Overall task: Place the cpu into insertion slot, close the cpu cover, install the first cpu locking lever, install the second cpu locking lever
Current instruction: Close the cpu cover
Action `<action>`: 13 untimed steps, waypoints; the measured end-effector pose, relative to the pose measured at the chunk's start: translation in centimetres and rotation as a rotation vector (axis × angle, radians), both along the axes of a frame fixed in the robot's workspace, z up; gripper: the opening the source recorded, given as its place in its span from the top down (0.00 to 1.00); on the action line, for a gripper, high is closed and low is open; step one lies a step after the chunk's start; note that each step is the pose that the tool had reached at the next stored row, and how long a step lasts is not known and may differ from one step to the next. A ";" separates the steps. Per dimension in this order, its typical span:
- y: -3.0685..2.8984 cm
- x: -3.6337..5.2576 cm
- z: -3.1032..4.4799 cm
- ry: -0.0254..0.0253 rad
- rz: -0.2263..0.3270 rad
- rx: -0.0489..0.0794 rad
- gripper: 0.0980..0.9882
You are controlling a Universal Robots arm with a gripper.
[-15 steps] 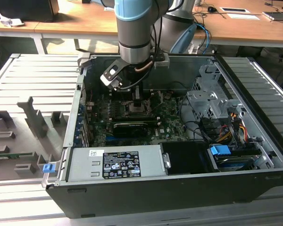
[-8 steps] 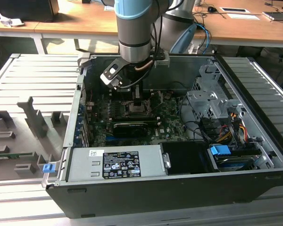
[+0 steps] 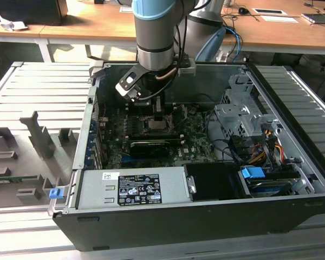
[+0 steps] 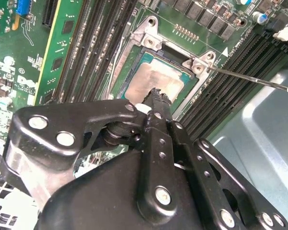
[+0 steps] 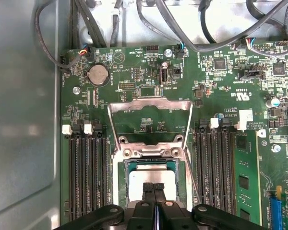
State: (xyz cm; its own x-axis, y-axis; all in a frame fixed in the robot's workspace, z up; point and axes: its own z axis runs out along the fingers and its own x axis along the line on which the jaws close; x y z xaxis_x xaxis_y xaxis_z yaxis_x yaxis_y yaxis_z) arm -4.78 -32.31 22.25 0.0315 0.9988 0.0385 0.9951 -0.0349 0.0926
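The cpu (image 5: 138, 179) (image 4: 158, 76) lies flat in the insertion slot (image 5: 126, 165), its pale silver top showing in both wrist views. My gripper (image 5: 154, 186) (image 4: 158, 93) (image 3: 158, 115) is shut, fingers pressed together, their tips on or just above the middle of the chip; I cannot tell whether they touch it. The cpu cover (image 5: 150, 101) stands swung open on its hinge beyond the slot. A thin locking lever (image 4: 252, 79) (image 5: 190, 177) sticks out, unlatched, beside the socket.
Rows of black memory slots (image 5: 86, 172) (image 5: 216, 167) flank the socket on both sides. A long black card (image 3: 149, 145) lies across the green motherboard (image 3: 195, 143). Cables (image 3: 227, 146), drive cages and a grey power supply (image 3: 132, 187) fill the open case.
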 end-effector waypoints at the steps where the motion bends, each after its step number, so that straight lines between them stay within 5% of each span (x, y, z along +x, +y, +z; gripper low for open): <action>1: 0.01 0.01 0.02 0.0000 0.000 0.000 0.99; 13: 0.00 0.01 0.11 -0.0001 0.000 0.000 0.99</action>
State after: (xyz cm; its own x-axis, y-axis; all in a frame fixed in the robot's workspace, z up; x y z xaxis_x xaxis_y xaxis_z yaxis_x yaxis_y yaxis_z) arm -4.77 -32.31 22.36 0.0313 0.9988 0.0386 0.9951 -0.0348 0.0927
